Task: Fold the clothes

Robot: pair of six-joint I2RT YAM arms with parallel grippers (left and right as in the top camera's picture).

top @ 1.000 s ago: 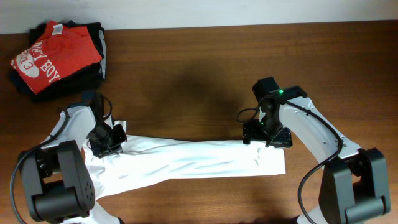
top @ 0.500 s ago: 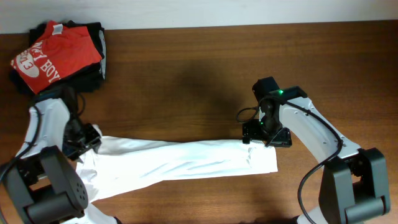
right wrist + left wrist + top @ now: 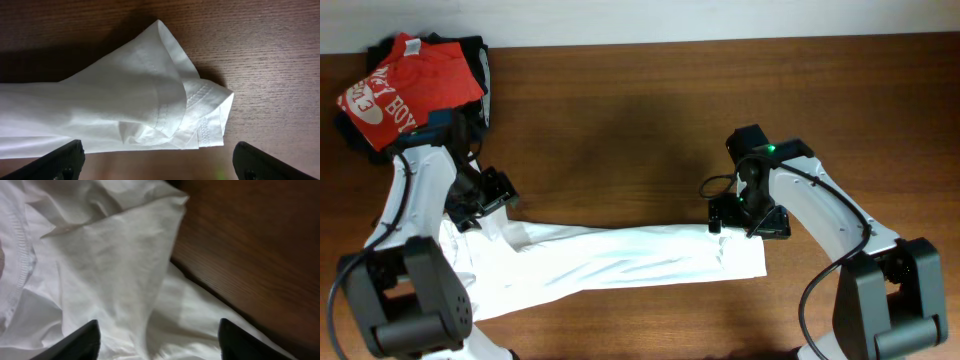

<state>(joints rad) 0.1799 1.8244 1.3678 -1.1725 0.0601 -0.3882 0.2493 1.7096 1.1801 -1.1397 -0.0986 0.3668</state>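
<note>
The left gripper (image 3: 162, 342) stands released, its 2 fingers spread with nothing between them, just over the white T-shirt (image 3: 110, 270), whose loose flap lies directly ahead. The right gripper (image 3: 162, 162) is likewise unclenched, with the shirt's stitched, layered end just ahead of it. The cloth looks light, thin and limp, likely to sag and crease; the seamed hems and corners seem the firmest places to pinch. Beneath both, the wooden table (image 3: 620, 130) is flat and smooth. Beyond the left gripper a red T-shirt (image 3: 410, 85) rests on dark folded garments (image 3: 475, 60).
</note>
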